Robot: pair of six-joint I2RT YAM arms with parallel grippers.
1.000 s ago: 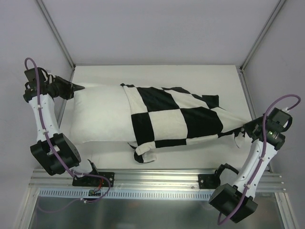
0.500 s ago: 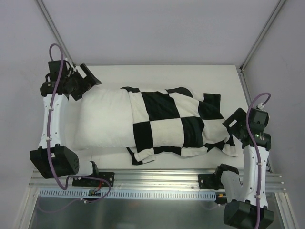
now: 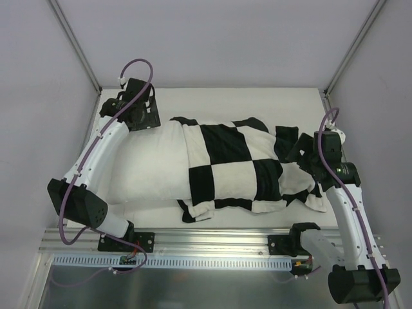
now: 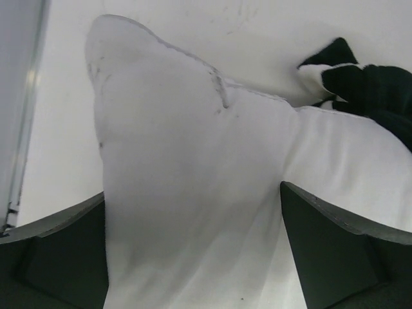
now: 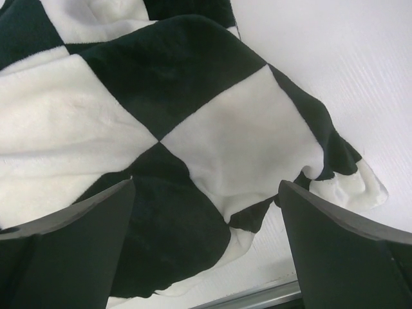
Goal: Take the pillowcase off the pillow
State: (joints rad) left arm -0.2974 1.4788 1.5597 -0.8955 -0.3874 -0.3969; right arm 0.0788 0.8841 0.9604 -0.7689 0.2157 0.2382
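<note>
Top view: pillow lies left-to-right on the counter, with the checkered pillowcase only on its right half. Left wrist: left tool spread wide over the pillow's bare corner. Right wrist: right tool wide too, above the crumpled pillowcase.

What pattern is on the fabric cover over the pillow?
Big black-and-white checkerboard squares cover the limp fabric pillowcase; the top external view shows it best.

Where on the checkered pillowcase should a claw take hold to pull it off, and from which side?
Probably the pillowcase at its crumpled right end, where loose fabric seems to lie past the pillow. Come from the right with the right claw, open above it: the open hem faces left, so the cover should slide off rightwards.
</note>
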